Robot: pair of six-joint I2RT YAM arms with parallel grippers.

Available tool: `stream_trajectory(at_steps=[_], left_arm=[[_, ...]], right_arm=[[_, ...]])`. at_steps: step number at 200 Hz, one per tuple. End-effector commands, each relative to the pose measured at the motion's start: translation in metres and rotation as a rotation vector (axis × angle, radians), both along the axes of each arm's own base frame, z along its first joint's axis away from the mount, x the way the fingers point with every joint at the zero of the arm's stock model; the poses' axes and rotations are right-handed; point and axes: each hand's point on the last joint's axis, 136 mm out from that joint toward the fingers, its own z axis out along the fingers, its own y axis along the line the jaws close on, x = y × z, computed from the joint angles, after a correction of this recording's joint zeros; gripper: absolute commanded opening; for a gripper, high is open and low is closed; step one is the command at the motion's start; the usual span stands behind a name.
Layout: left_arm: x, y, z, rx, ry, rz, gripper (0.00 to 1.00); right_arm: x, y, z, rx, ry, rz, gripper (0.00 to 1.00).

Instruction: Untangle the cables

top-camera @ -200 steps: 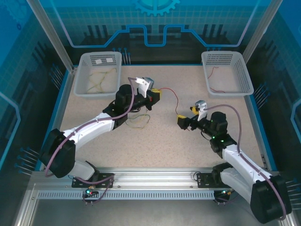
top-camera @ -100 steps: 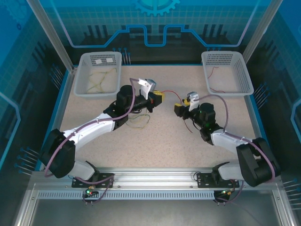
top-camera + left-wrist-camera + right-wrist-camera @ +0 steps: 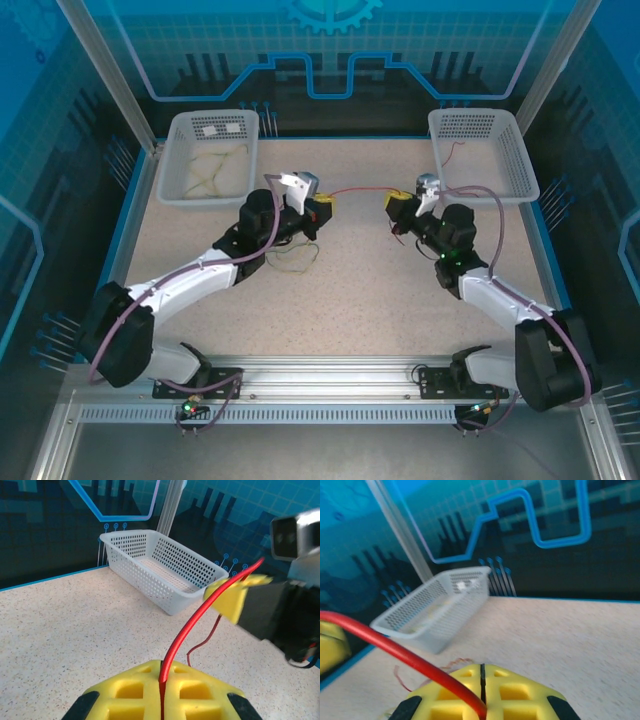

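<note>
Pale-yellow cables (image 3: 296, 257) are lying loose on the surface (image 3: 350, 300) beside the left arm (image 3: 190, 280). Beyond, left fingers (image 3: 132, 692) and right fingers (image 3: 517, 690) are both clamping the red cable (image 3: 360, 190), holding it in a slack arc; pulling wider is risking it slipping free, and its dangling end is seemingly trailing below.

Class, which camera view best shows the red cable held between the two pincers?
The top view: the red cable runs its full span from left pincer to right pincer. The left wrist view shows it rising toward the right pincer; the right wrist view shows one blurred end.
</note>
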Motion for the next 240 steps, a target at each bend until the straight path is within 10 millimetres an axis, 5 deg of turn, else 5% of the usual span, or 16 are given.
stream_trajectory(at_steps=[1, 46, 95, 166, 240], left_arm=[[-0.005, -0.026, 0.003, -0.032, -0.028, -0.106, 0.0], [-0.004, -0.061, -0.019, -0.025, 0.026, -0.172, 0.0], [-0.009, -0.092, -0.026, 0.004, 0.028, -0.234, 0.0], [-0.011, -0.114, -0.036, -0.017, 0.059, -0.269, 0.0], [-0.005, -0.112, -0.047, -0.016, 0.046, -0.237, 0.0]], right_arm=[[-0.01, 0.007, 0.035, 0.126, 0.011, 0.072, 0.0], [-0.015, 0.004, 0.072, 0.263, 0.007, 0.072, 0.0], [-0.014, 0.007, 0.083, 0.34, 0.025, 0.064, 0.0], [-0.011, 0.016, 0.09, 0.433, 0.079, 0.119, 0.0], [-0.012, 0.017, 0.098, 0.479, 0.117, 0.127, 0.0]])
